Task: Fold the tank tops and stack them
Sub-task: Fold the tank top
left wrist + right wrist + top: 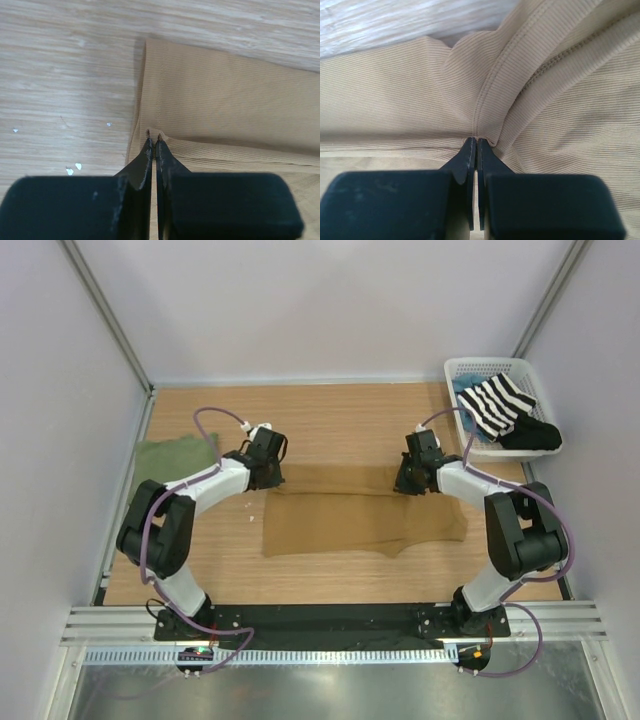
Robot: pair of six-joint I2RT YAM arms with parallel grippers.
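Observation:
The tan-brown tank top (360, 515) lies spread across the middle of the table, its far edge lifted into a fold. My left gripper (268, 476) is shut on the top's far left edge; in the left wrist view the fingertips (154, 142) pinch a small tuck of tan cloth (225, 100). My right gripper (410, 480) is shut on the fold, well in from the right end; in the right wrist view the fingertips (475, 145) pinch the ribbed tan cloth (395, 95) at a hemmed strap. The olive green tank top (175, 458) lies folded at the table's left edge.
A white basket (478, 370) stands at the back right, holding a black-and-white striped garment (495, 405) and a black garment (530, 435) draped over its rim. Small white flecks (74, 167) lie on the wooden table left of the tan top.

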